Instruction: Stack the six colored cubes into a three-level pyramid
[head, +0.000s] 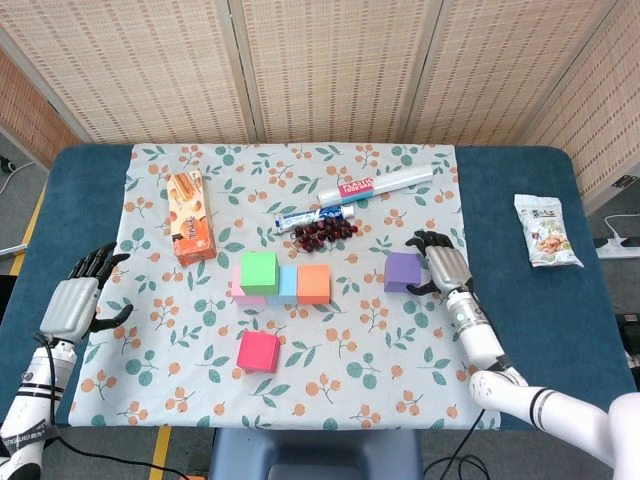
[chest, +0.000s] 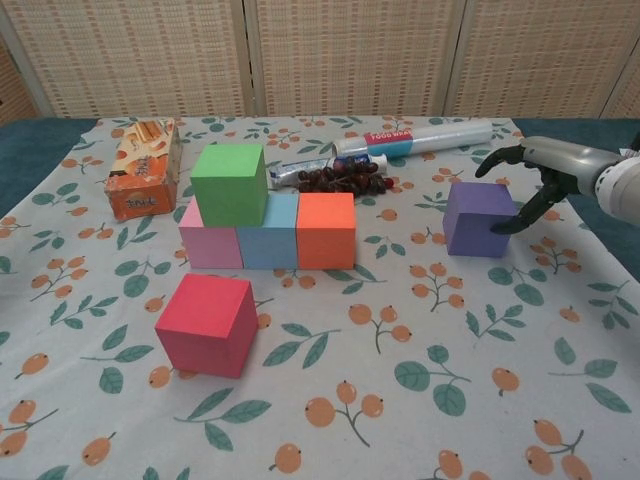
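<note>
A green cube (head: 259, 272) (chest: 229, 185) sits on top of a row of pink (chest: 208, 247), blue (chest: 268, 232) and orange (head: 314, 284) (chest: 326, 230) cubes. In front of the row, a red cube (head: 258, 351) (chest: 208, 324) stands alone. A purple cube (head: 402, 272) (chest: 478, 220) stands to the right. My right hand (head: 443, 265) (chest: 545, 170) is at its right side, fingers arched over its top edge and thumb by its front face, not closed. My left hand (head: 75, 300) hovers with spread fingers at the table's left edge, seen only in the head view.
An orange snack box (head: 190, 217) (chest: 145, 170) lies at the back left. Behind the cubes lie a film roll (head: 375, 184) (chest: 415, 137), a tube (head: 310, 216) and a pile of dark red berries (head: 322, 232). A snack packet (head: 546, 231) lies far right.
</note>
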